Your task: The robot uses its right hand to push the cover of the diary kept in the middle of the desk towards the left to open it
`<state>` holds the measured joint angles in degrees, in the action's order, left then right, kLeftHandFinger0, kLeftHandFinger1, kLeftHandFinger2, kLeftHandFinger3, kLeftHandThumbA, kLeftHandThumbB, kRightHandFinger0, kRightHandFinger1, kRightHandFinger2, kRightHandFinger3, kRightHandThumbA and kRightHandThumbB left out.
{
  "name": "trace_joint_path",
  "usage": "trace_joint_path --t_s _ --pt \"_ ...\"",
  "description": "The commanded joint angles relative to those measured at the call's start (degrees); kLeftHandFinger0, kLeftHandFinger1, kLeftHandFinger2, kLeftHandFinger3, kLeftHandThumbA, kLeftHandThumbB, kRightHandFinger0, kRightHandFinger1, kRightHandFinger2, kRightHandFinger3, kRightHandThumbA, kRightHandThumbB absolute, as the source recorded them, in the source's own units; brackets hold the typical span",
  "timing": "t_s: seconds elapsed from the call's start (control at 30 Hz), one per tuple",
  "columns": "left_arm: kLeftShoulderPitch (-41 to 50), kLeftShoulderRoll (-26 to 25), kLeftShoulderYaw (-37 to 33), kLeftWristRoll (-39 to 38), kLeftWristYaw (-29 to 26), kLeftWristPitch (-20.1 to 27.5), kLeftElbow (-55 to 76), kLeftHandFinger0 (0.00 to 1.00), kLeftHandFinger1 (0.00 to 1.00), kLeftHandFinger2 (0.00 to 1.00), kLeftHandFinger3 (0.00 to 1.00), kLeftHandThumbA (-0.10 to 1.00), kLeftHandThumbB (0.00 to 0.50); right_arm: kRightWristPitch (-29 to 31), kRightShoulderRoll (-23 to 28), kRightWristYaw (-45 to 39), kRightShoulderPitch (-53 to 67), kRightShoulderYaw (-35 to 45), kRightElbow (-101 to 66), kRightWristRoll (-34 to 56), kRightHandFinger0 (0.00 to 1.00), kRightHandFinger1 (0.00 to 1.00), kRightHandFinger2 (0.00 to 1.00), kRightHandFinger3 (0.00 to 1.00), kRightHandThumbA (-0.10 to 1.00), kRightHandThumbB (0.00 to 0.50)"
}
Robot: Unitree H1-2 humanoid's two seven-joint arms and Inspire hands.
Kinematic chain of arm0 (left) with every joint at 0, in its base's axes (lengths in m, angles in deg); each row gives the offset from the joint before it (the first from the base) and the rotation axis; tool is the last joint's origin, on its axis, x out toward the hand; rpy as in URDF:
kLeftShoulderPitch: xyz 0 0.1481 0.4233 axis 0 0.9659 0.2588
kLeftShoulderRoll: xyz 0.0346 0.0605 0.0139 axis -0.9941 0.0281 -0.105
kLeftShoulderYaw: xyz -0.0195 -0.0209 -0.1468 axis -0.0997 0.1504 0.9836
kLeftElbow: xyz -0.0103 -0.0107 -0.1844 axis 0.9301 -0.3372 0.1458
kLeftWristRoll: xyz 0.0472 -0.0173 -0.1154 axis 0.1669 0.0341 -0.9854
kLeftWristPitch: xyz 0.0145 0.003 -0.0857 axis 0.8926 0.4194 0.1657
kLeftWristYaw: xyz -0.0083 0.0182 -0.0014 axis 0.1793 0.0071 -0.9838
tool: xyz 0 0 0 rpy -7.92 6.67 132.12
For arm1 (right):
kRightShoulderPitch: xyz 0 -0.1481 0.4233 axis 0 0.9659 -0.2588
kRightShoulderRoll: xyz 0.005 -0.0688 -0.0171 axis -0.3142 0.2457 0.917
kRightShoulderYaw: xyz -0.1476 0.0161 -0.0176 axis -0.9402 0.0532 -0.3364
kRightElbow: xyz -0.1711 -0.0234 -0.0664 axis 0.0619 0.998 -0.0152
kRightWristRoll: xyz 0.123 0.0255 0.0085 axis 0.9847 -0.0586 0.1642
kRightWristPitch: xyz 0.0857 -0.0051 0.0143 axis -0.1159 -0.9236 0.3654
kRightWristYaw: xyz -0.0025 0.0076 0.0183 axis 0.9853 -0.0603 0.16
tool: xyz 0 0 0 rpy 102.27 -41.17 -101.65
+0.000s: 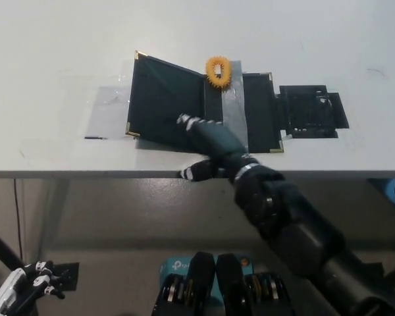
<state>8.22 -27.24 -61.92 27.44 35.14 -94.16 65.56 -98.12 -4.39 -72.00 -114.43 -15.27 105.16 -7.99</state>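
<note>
Black hardback diary with brass corners lies mid white worktop, near its front edge. The thin, stiff, light cover stands part-raised; best pushed flat-on, not gripped. Black right hand hovers over it, fingers extended, holding nothing. Grey tape strip probably anchors the diary. Orange spiky ring touches the top edge; black flat holder just beside. White left hand hangs low; can't tell its grip.

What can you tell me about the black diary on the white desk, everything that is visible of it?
The black diary with small gold corner caps lies open in the middle of the white desk, near its front edge. Its left cover is lifted off the desk and tilted, casting a shadow below. A wide grey tape strip crosses its spine area and right half, and an orange toothed ring sits at its top edge. The black right hand reaches over it; its fingers are above the left cover.
</note>
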Motion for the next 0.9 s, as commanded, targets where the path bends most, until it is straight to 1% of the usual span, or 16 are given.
trace_joint_path --t_s 0.0,0.1,0.17,0.23,0.27,0.3,0.4,0.43,0.47,0.53,0.63,0.73,0.77,0.8,0.83,0.87 --pt "0.47 -0.4 1.64 -1.26 0.21 1.52 0.23 0.43 0.53 0.3 0.36 0.36 0.5 -16.69 -0.1 -12.49 0.71 16.68 -23.01 24.36 1.0 1.0 1.0 1.0 1.0 0.266" --pt "1.05 -0.16 2.02 -1.68 0.37 2.21 -0.25 0.43 0.52 0.3 0.36 0.35 0.5 -18.55 -0.12 -12.75 1.67 20.28 -27.87 26.79 0.95 1.0 1.0 1.0 1.0 0.251" --pt "1.24 -0.01 2.23 -1.88 0.48 2.85 -0.81 0.43 0.52 0.29 0.36 0.35 0.5 -18.55 0.51 -8.99 3.33 25.54 -32.16 37.82 0.98 1.0 1.0 1.0 1.0 0.233" --pt "1.52 0.12 2.42 -1.95 0.21 2.74 -0.75 0.42 0.51 0.29 0.36 0.35 0.5 -18.55 0.83 -5.23 3.91 26.65 -33.25 43.65 0.99 1.0 1.0 1.0 1.0 0.241" --pt "1.53 -0.03 2.29 -1.88 0.44 2.9 -0.89 0.42 0.51 0.29 0.36 0.35 0.5 -18.55 2.22 -2.77 5.42 29.14 -35.47 50.1 1.0 1.0 1.0 1.0 1.0 0.178" --pt "1.44 0.05 2.47 -2.45 0.74 2.74 -1.07 0.42 0.49 0.28 0.36 0.34 0.5 -18.55 2.82 -1.5 6.71 31.36 -36.8 54.56 1.0 1.0 1.0 1.0 1.0 0.193" --pt "1.5 0.31 2.61 -2.62 0.63 2.96 -1.26 0.39 0.47 0.27 0.34 0.34 0.5 -18.55 4.2 0.35 9.2 34.45 -39.0 61.76 1.0 1.0 1.0 1.0 1.0 0.18" --pt "1.58 0.38 2.68 -2.61 0.33 2.56 -0.97 0.39 0.48 0.26 0.33 0.34 0.5 -18.55 4.32 3.57 12.72 37.42 -42.57 65.46 0.93 0.95 0.94 1.0 1.0 0.204" --pt "1.58 0.36 2.88 -2.78 0.24 2.41 -1.07 0.39 0.49 0.26 0.33 0.34 0.5 -18.55 3.9 4.54 14.02 38.64 -43.76 66.15 0.9 0.92 0.91 1.0 1.0 0.2" --pt "1.77 0.36 2.99 -2.88 0.22 2.37 -1.06 0.39 0.48 0.26 0.33 0.34 0.5 -18.55 2.37 6.23 16.37 40.97 -45.83 65.15 0.8 0.83 0.82 0.92 1.0 0.204" --pt "1.84 0.42 3.39 -3.46 0.43 2.61 -1.16 0.37 0.47 0.26 0.34 0.32 0.5 -18.55 0.26 3.08 22.21 45.24 -48.22 61.49 0.76 0.78 0.73 0.83 1.0 0.208" --pt "1.79 0.28 3.86 -3.8 0.5 2.98 -1.68 0.37 0.46 0.26 0.33 0.31 0.5 -18.55 -1.49 2.02 25.33 48.6 -48.68 60.54 0.69 0.71 0.65 0.75 1.0 0.248" --pt "1.83 0.38 4.14 -4.21 0.54 2.94 -1.72 0.37 0.47 0.26 0.33 0.3 0.5 -17.3 -1.74 1.69 27.61 50.25 -48.3 60.43 0.62 0.67 0.64 0.72 0.99 0.272" --pt "2.02 0.53 4.45 -4.14 -0.01 2.93 -1.73 0.35 0.46 0.25 0.32 0.31 0.5 -15.38 -1.91 1.96 30.15 52.25 -47.17 59.96 0.52 0.61 0.63 0.72 0.98 0.268" --pt "2.16 0.61 4.58 -4.06 -0.23 3.0 -1.79 0.35 0.46 0.25 0.32 0.31 0.5 -15.0 -2.03 2.04 30.77 52.89 -46.8 59.75 0.5 0.61 0.63 0.71 0.98 0.268" --pt "2.26 0.71 4.7 -4.24 -0.1 3.18 -1.94 0.35 0.46 0.25 0.32 0.31 0.5 -14.29 -1.93 1.88 32.0 54.1 -46.35 60.11 0.46 0.58 0.62 0.73 1.0 0.249"
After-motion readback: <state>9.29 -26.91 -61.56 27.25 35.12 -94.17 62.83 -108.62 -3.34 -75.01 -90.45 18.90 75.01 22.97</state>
